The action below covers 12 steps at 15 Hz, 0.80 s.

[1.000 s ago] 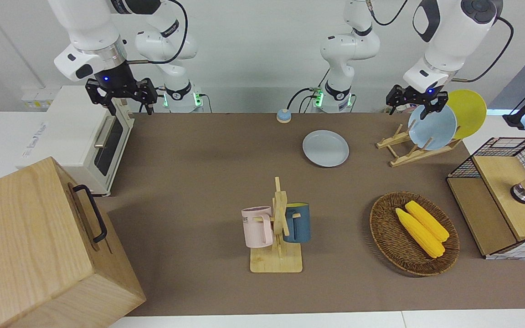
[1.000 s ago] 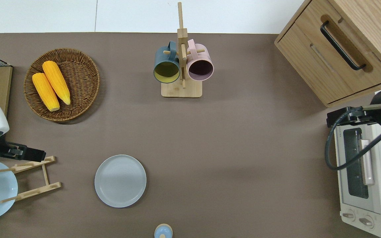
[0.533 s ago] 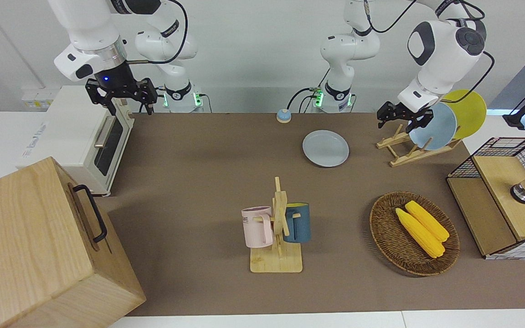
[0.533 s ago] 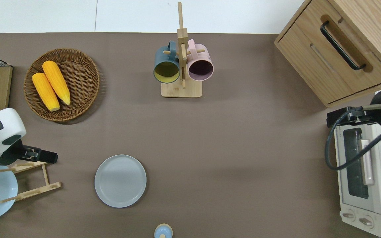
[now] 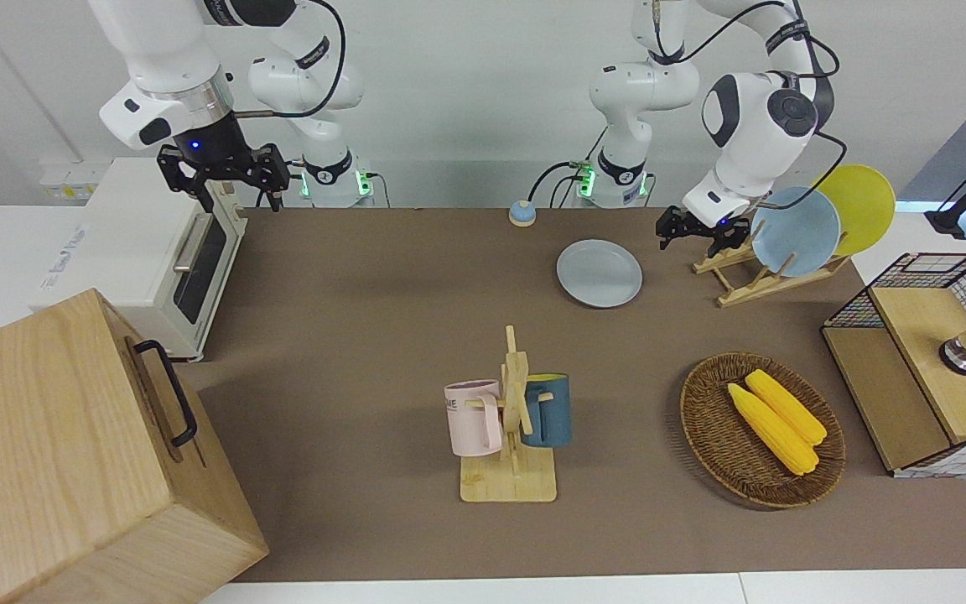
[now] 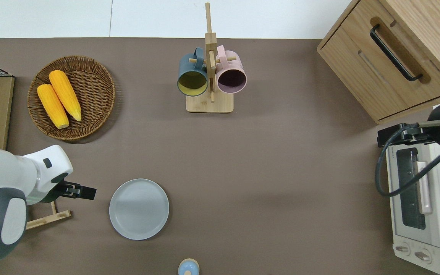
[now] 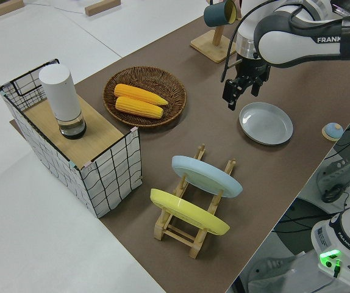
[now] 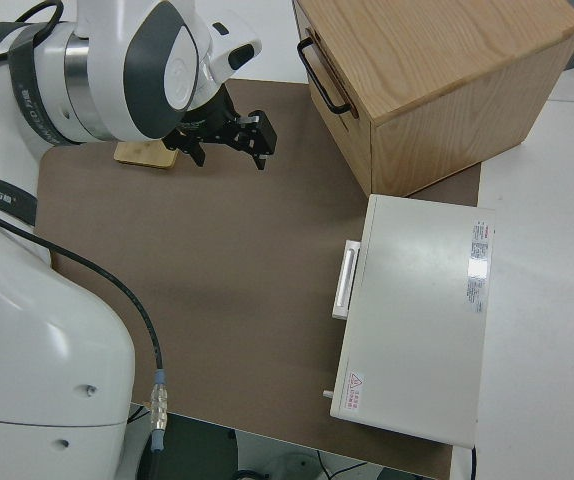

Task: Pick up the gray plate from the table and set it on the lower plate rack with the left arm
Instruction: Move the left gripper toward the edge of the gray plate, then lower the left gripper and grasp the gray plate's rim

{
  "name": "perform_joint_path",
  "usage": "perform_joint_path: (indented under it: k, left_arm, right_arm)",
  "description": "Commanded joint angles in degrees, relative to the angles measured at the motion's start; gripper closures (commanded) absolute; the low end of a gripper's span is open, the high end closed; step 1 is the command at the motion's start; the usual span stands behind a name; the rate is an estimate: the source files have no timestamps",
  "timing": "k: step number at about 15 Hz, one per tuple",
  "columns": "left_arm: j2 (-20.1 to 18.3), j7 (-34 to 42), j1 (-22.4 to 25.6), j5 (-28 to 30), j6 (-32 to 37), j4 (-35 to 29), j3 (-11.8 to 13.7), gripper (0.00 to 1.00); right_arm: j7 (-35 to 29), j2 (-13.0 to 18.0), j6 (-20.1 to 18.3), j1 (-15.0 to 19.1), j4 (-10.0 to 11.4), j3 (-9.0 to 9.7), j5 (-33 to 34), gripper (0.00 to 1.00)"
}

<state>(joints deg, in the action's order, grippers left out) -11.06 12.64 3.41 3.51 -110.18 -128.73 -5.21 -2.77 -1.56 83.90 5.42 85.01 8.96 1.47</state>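
The gray plate point(image 5: 599, 273) lies flat on the brown table, also in the overhead view point(image 6: 139, 209) and the left side view point(image 7: 265, 122). The lower plate rack point(image 5: 739, 285) stands beside it toward the left arm's end of the table, also seen in the left side view point(image 7: 194, 235). It holds a light blue plate point(image 5: 797, 231) and a yellow plate point(image 5: 864, 205). My left gripper point(image 6: 86, 192) is open and empty, in the air over the table between the rack and the gray plate point(image 7: 237, 93). The right arm is parked, its gripper point(image 5: 236, 189) open.
A wicker basket point(image 5: 705, 436) with two corn cobs and a wire crate point(image 5: 911, 277) sit toward the left arm's end. A mug stand point(image 5: 508, 486) with two mugs stands mid-table. A toaster oven point(image 5: 139, 243), a wooden cabinet point(image 5: 55, 453) and a small blue bell point(image 5: 521, 213) are also there.
My left gripper has moved away from the light blue plate on the rack, across the rack's free slots toward the gray plate. The right arm has not moved.
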Motion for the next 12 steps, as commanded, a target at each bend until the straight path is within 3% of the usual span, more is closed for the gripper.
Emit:
perform_joint_path:
  k: [1,6,12]
  left_arm:
    - [-2.91,-1.39,-0.34,0.27,-7.31,-8.28,-1.64,0.00]
    - [-2.83,-2.18,-1.21,0.27,-16.63,-15.58,-2.61,0.00]
    - [-0.55,-2.27,-2.62,0.27,-23.23,-19.28,-2.87,0.00]
  right_arm:
    - [-0.22,-0.02,-0.05,-0.41,-0.37,-0.34,-0.15,0.017]
    - [-0.22,-0.02,-0.05,-0.41,-0.37,-0.34,-0.15,0.017]
    - [-0.22,-0.02,-0.05,-0.41,-0.37,-0.34,-0.15,0.017]
